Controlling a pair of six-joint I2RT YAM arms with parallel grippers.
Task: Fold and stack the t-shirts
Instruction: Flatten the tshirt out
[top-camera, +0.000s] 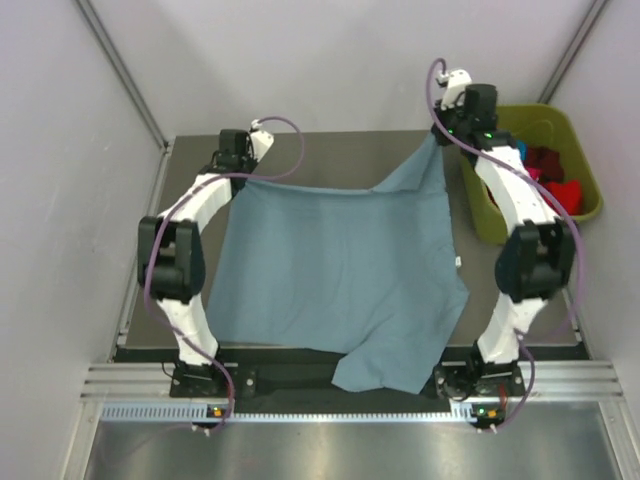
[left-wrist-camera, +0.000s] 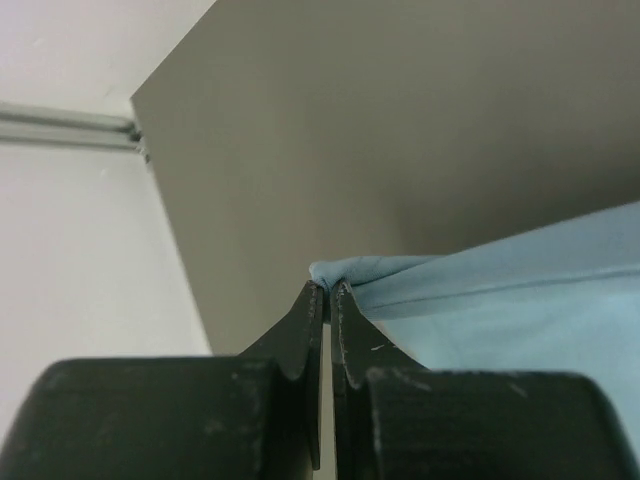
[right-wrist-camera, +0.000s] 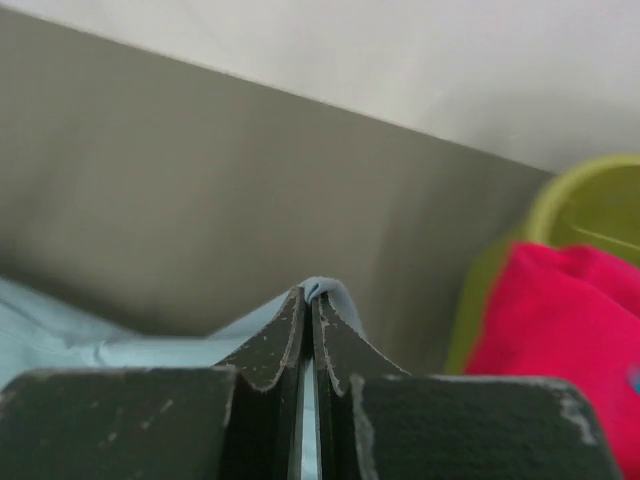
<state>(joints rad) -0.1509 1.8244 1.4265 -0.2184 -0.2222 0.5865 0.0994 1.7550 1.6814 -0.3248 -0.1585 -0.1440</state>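
T-shirt (top-camera: 340, 265) corners pinched in left tool (left-wrist-camera: 327, 288), right tool (right-wrist-camera: 309, 295).

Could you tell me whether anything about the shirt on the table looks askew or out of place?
The blue shirt lies crooked. Its near corner hangs off the table's front edge by the right arm's base, and the right hand pinches its corner farther back than the left hand.

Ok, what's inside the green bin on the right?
The green bin holds bunched cloth: a red t-shirt, a pink t-shirt and a turquoise sliver. The right arm covers the bin's left side, and anything beneath the pile is hidden.
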